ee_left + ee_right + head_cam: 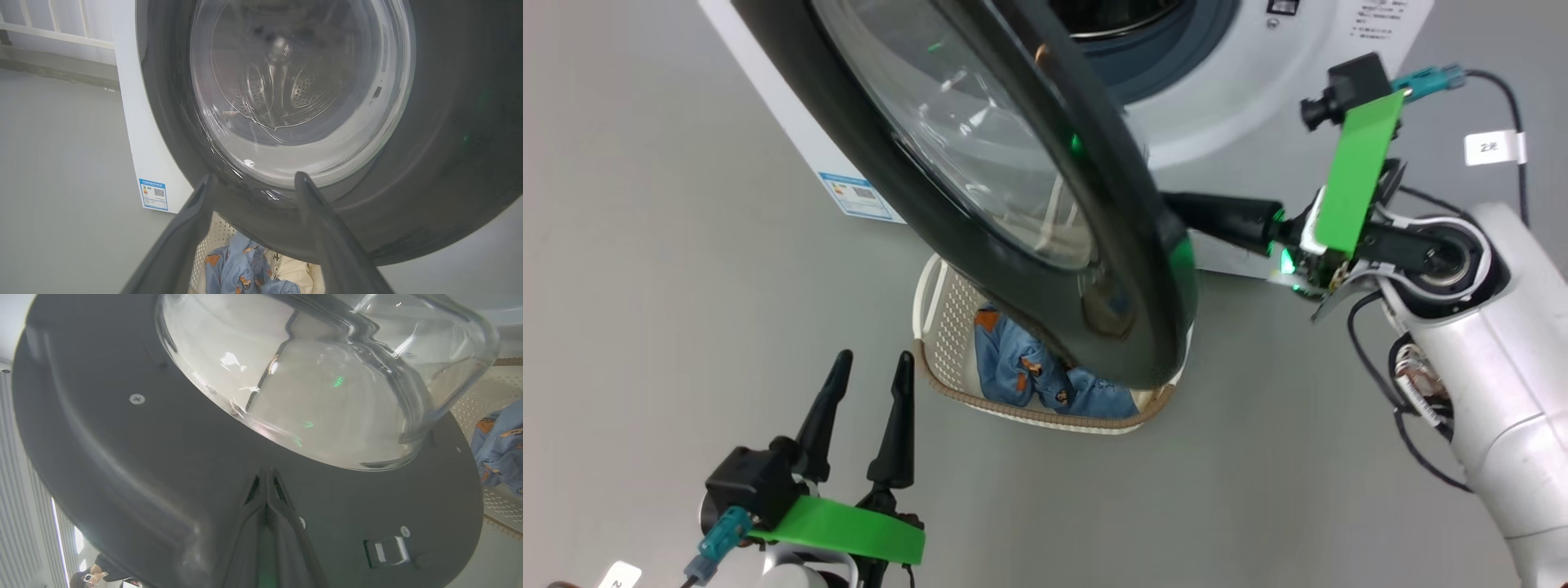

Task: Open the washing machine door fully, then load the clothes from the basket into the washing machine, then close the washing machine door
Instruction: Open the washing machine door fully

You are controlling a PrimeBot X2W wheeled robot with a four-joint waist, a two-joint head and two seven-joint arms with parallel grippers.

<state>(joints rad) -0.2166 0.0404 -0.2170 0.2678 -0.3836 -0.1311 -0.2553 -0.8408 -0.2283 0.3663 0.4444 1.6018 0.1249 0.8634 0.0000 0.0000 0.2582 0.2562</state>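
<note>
- Door (980,163) stands part-open off washer (1241,98), hanging over basket (943,327) of clothes (1021,371), near side.
- Left wrist view adds drum (282,90) through the glass; right wrist view adds latch (388,551) and a person (92,575).
- Smooth grey floor (645,245) all round.
- Right claw (267,473) clenched, tips against door's inner rim; left claw (874,359) spread, empty, near left.

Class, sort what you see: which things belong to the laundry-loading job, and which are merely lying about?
Job:
round black-rimmed glass door
big white front-loading washing machine
cream perforated plastic basket
blue printed cloth
shut right tool
open left tool

Lying about:
white railing
person in the background
white cable tag
</note>
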